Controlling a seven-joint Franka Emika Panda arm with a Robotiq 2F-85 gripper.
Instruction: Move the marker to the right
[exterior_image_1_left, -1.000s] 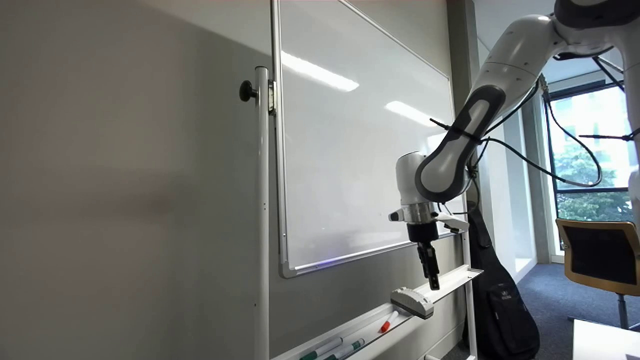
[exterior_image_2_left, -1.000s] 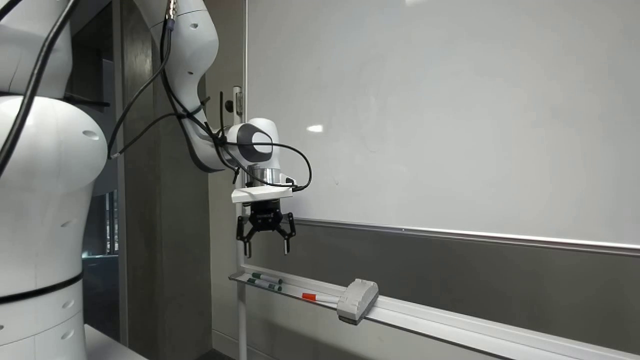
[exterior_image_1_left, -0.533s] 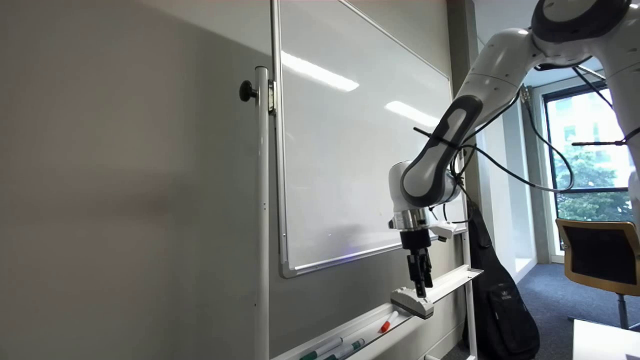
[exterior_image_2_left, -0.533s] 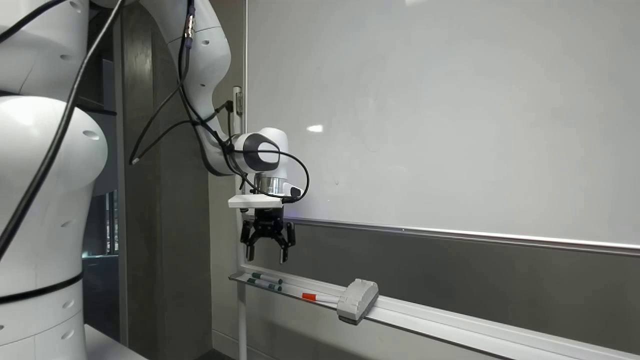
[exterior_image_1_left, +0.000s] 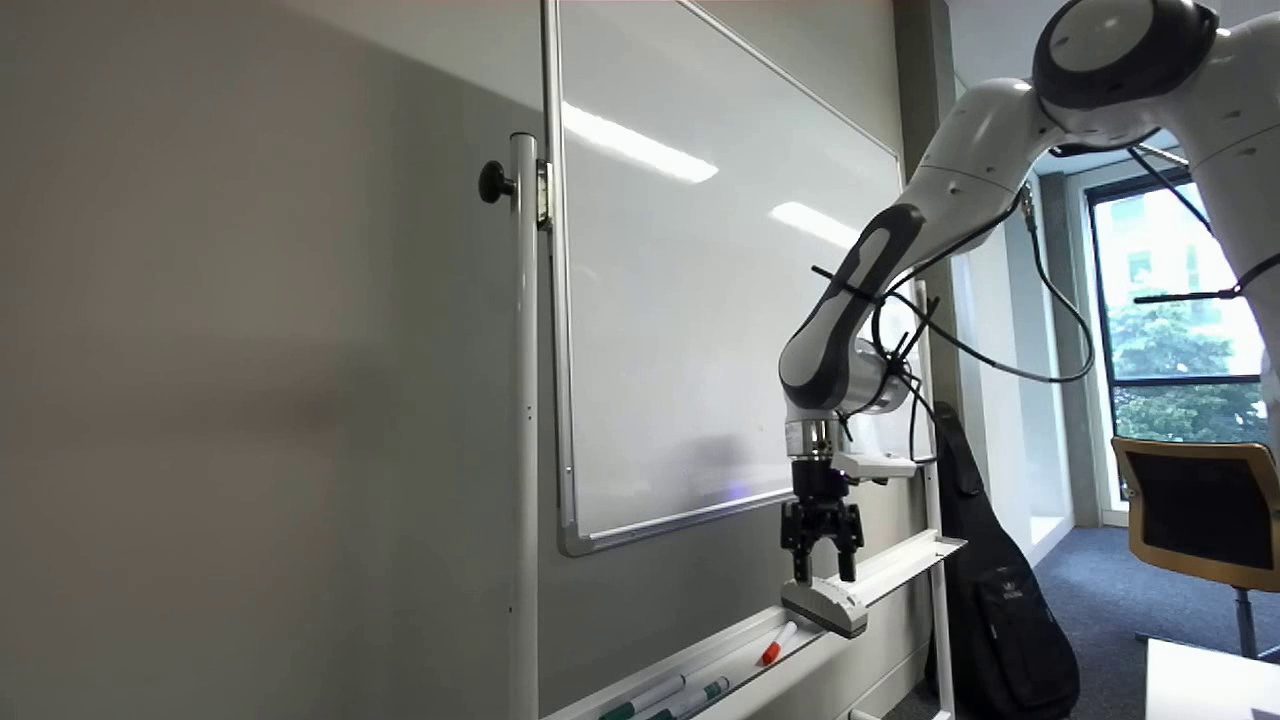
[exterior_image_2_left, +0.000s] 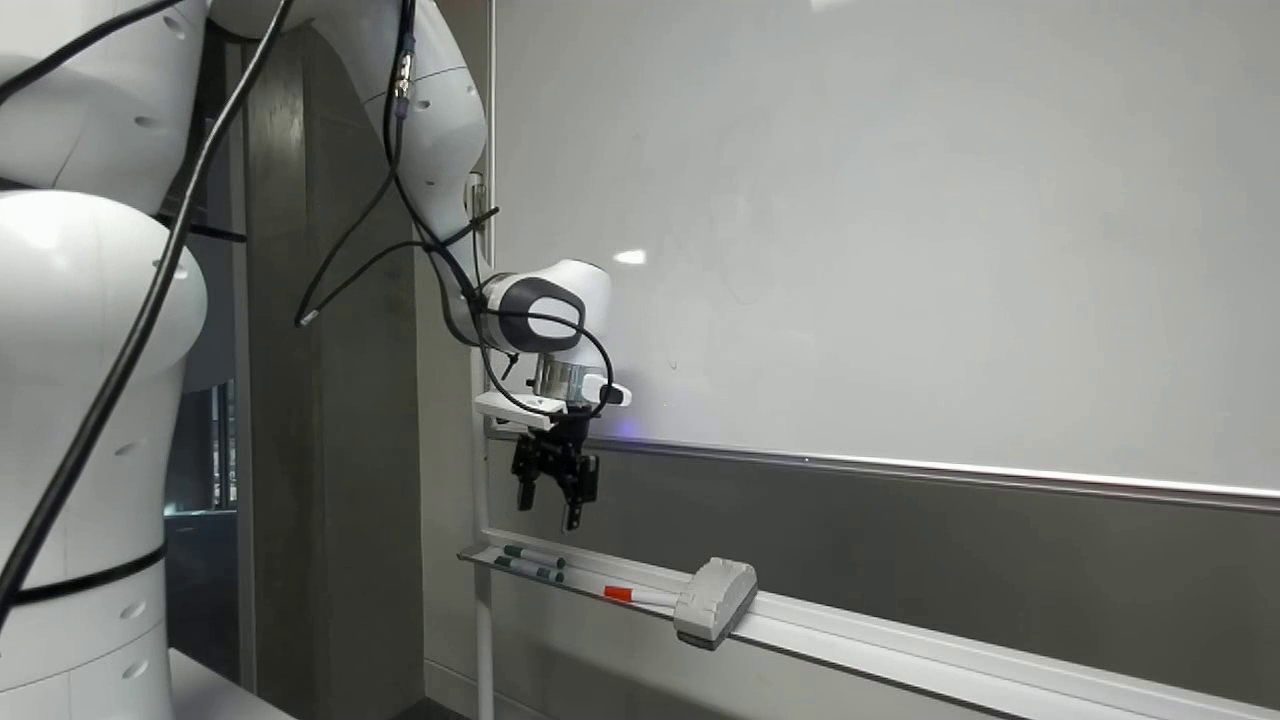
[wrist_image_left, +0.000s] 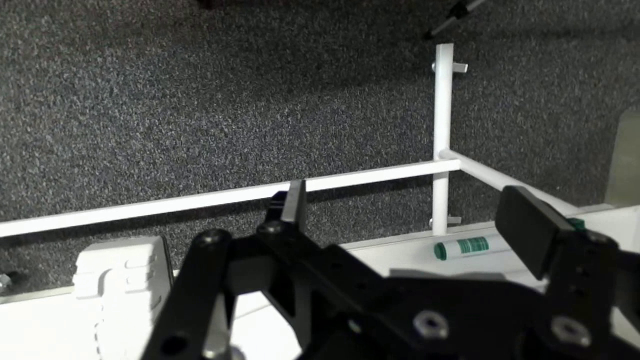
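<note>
A white marker with a red cap (exterior_image_1_left: 778, 645) lies on the whiteboard's tray (exterior_image_2_left: 850, 636), its end against the eraser; it also shows in an exterior view (exterior_image_2_left: 640, 596). Two white markers with green ends (exterior_image_1_left: 645, 697) (exterior_image_2_left: 530, 570) lie near the tray's end. One green-ended marker (wrist_image_left: 472, 245) shows in the wrist view, partly behind a finger. The red-capped marker does not show in the wrist view; the gripper covers much of the tray there. My gripper (exterior_image_1_left: 826, 580) (exterior_image_2_left: 549, 515) (wrist_image_left: 407, 200) is open and empty, pointing down above the tray at the green-marker end.
A grey-white eraser (exterior_image_1_left: 825, 605) (exterior_image_2_left: 716, 600) (wrist_image_left: 125, 295) sits across the tray beside the red-capped marker. The whiteboard (exterior_image_1_left: 700, 330) (exterior_image_2_left: 900, 250) stands upright behind the tray. A stand post (exterior_image_1_left: 525, 430) rises at its end. A black bag (exterior_image_1_left: 1000, 610) and a chair (exterior_image_1_left: 1195, 515) stand beyond.
My gripper has turned about its vertical axis and moved slightly lower and towards the whiteboard. It has stayed open. The markers and the eraser have not moved.
</note>
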